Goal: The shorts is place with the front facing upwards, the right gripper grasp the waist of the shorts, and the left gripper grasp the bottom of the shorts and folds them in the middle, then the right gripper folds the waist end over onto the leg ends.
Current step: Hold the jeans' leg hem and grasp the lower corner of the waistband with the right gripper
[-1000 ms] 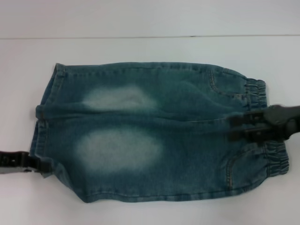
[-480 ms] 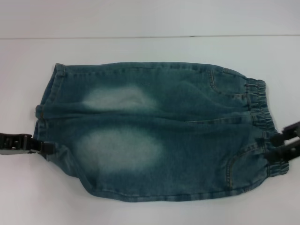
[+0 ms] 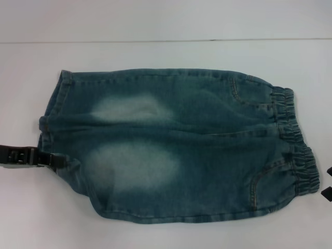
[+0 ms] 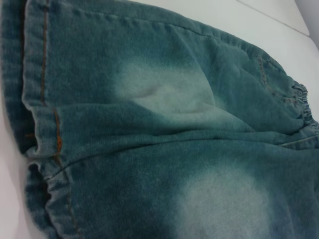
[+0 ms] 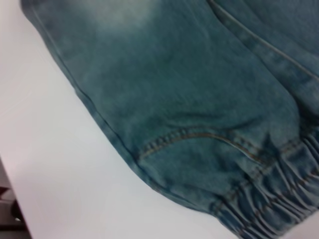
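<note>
A: Where did the shorts [image 3: 176, 150] lie?

B: Flat on the white table [image 3: 166, 57], front up, waist [image 3: 298, 150] at three o'clock, leg hems [image 3: 49, 129] at nine o'clock.

A: And the left gripper [image 3: 54, 160]?

B: At nine o'clock, its tip touching the near leg's hem. Its fingers had pinched the cloth and stood nearly shut.

A: The right gripper [image 3: 327, 187]?

B: At four o'clock, just beside the waistband, apart from it. Only two black tips showed, the rest cut off by the edge; its spread couldn't be judged.
</note>
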Robot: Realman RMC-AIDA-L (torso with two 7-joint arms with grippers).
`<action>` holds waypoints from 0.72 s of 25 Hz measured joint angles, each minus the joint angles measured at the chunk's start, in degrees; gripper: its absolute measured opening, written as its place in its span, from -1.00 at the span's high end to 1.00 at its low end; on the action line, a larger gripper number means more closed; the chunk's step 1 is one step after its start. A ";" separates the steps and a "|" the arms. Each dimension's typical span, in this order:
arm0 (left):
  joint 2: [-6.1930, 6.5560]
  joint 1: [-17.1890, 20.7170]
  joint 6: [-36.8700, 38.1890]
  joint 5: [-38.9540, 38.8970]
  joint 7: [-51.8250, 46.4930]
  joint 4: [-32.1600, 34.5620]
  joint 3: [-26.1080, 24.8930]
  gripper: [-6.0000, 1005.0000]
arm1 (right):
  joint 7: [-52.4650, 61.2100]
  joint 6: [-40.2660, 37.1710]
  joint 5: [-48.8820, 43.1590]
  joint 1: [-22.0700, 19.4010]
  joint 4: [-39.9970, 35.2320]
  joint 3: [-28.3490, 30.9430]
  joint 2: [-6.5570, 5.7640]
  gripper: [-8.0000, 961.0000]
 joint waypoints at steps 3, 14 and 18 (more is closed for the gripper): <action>-0.01 0.06 -0.23 -0.08 0.09 -0.12 -0.02 0.92 | 0.17 1.56 -0.91 0.02 0.21 -1.11 0.19 -0.59; -0.02 -0.17 -0.40 -0.08 0.52 -1.25 -0.02 0.92 | 0.45 4.50 -3.69 0.92 0.41 -3.82 2.72 -0.56; -0.02 -0.20 -0.69 -0.08 0.60 -1.42 0.00 0.92 | 0.45 5.54 -5.24 1.55 0.67 -3.91 3.97 -0.55</action>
